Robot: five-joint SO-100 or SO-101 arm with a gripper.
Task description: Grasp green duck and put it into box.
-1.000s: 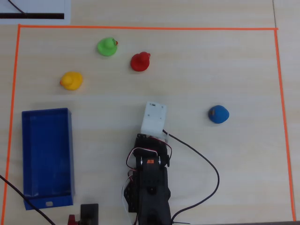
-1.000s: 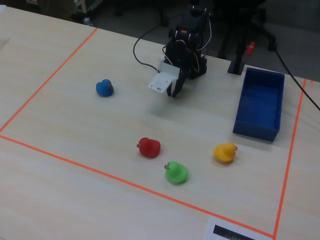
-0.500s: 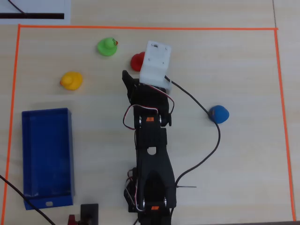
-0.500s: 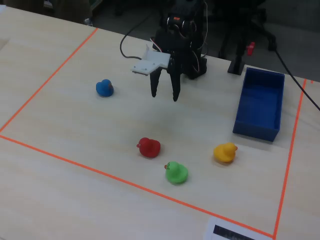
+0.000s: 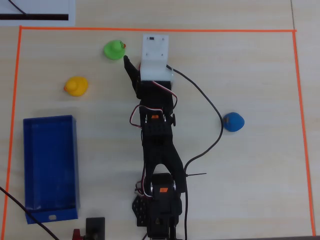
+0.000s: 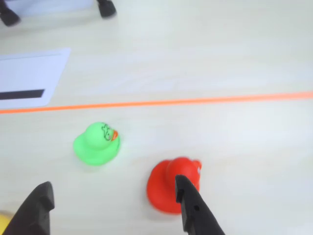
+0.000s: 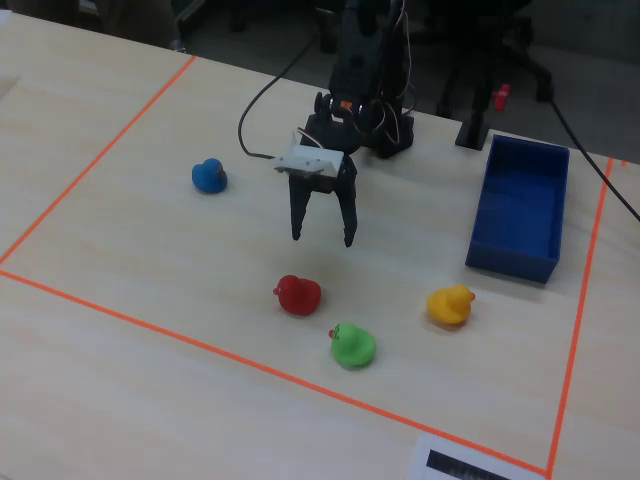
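Nothing grasped yet. Gripper (image 7: 322,238) hangs above worktop (image 7: 150,250), jaws spread wide, empty. Green duck (image 7: 353,345) sits on worktop near orange tape line (image 7: 200,345), beside red duck (image 7: 298,295), apart from gripper. Blue box (image 7: 520,205) empty, well away. Left, by my judgement: descend, close on duck, carry, release.

- Overhead view hangs straight above the bench (image 5: 260,190), looking down, far enough out to take in the whole orange tape border (image 5: 150,30); the arm's base sits at bottom centre.
- Wrist view rides low and close behind the hand (image 6: 115,208), facing forward over the bench toward the tape line.
- Fixed view stands opposite the arm, high and angled down, base at top centre.
- All three share the green duck (image 7: 353,345).
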